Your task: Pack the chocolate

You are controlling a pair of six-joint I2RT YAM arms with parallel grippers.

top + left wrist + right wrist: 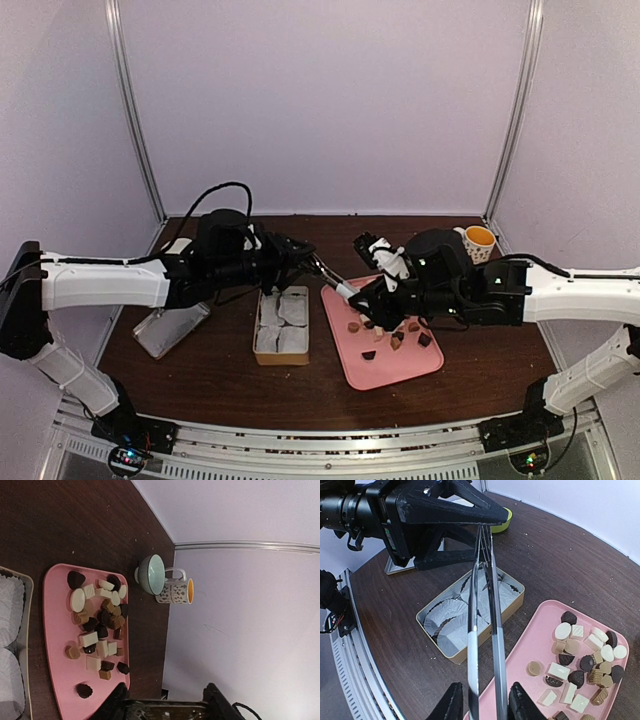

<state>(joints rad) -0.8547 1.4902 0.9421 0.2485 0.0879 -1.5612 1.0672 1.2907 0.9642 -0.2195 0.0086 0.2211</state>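
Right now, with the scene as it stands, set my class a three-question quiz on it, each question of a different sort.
1. True or false: the small brown and white chocolates lie on the flat pink tray.
2. What stands beside the patterned mug with the orange inside? A, a pale green bowl; B, a glass bottle; C, a metal spoon.
3. Fill in: the tan rectangular box holds white paper ____.
Key: 1 true; 2 A; 3 cups.

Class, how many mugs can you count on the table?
1. The mug stands near the far right corner of the table, beside a green bowl; others may be hidden from view.
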